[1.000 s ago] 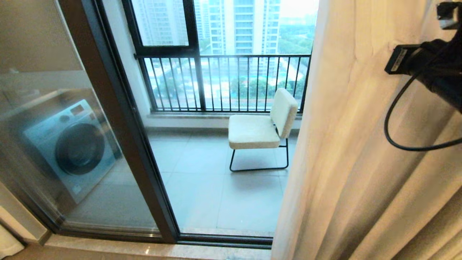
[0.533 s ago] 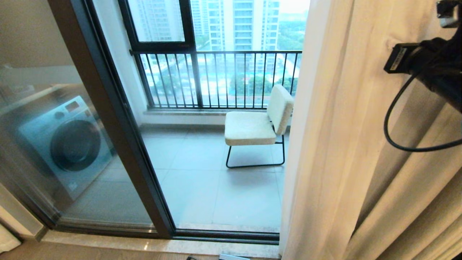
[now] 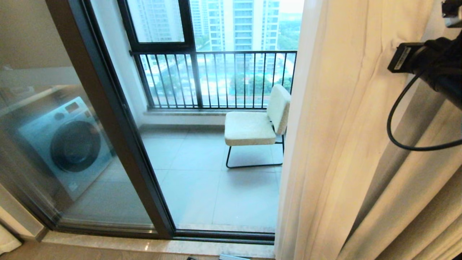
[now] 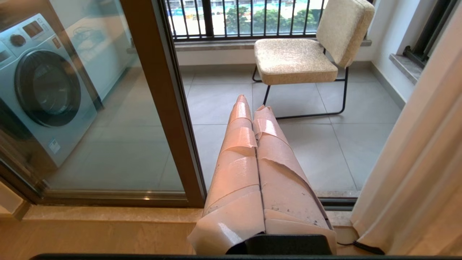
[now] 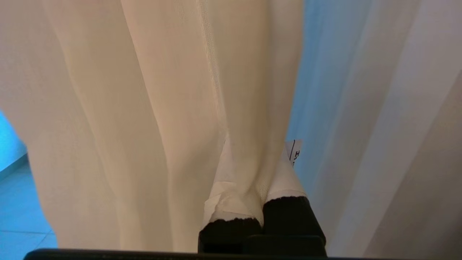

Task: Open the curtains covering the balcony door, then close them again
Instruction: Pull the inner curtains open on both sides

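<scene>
The right gripper [image 5: 252, 180] pinches a fold of the cream curtains [image 3: 343, 144] on the right. The left gripper [image 4: 252, 108], fingers pressed together, points at the balcony door [image 3: 108, 119].

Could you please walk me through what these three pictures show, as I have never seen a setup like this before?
They come from one robot with two arms, each ending in a two-fingered gripper. The wide picture is taken from its head and looks at a glass balcony door. The door's dark frame and glass are uncovered on the left, and cream curtains hang on the right. Beyond the glass are a pale chair and a washing machine.

The other two pictures come from small cameras on the wrists. In one, the left gripper is shut and holds nothing; it simply points toward the door. In the other, the right gripper is pinched shut on a fold of the curtain. That right arm is the dark shape at the head picture's upper right.
</scene>
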Robot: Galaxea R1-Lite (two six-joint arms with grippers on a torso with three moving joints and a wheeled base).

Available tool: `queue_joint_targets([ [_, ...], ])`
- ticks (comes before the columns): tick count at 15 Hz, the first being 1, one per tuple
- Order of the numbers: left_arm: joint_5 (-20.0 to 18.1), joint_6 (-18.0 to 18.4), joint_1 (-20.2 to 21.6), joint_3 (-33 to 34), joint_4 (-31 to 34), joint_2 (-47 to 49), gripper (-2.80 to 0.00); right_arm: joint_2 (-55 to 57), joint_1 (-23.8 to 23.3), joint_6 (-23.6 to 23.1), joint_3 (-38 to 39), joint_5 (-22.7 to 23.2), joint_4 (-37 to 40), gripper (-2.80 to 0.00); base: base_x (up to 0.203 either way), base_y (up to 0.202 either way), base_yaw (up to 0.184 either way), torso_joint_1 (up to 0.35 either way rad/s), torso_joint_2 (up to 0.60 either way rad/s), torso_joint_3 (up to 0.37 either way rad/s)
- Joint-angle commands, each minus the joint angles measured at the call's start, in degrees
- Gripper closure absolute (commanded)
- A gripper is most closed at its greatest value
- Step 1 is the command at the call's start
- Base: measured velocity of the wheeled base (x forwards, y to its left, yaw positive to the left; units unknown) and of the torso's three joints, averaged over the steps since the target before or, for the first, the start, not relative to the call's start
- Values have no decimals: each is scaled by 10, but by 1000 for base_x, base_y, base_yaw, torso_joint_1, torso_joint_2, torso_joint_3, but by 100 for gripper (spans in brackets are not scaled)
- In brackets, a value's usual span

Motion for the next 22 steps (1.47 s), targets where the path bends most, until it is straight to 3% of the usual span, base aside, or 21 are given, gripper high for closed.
queue_joint_targets([
  [1,0,0,0,0,0,0,0,-3,1,0,-8,0,-3,0,0,0,0,0,0,0],
  [7,0,0,0,0,0,0,0,-16,0,0,-21,0,-4,0,0,0,0,0,0,0],
  [12,0,0,0,0,0,0,0,-15,-39,2,-81,3,19,0,0,0,0,0,0,0],
  [17,0,0,0,0,0,0,0,-14,-125,3,-115,7,39,0,0,0,0,0,0,0],
  [22,0,0,0,0,0,0,0,-5,-290,16,-129,29,41,0,0,0,0,0,0,0],
])
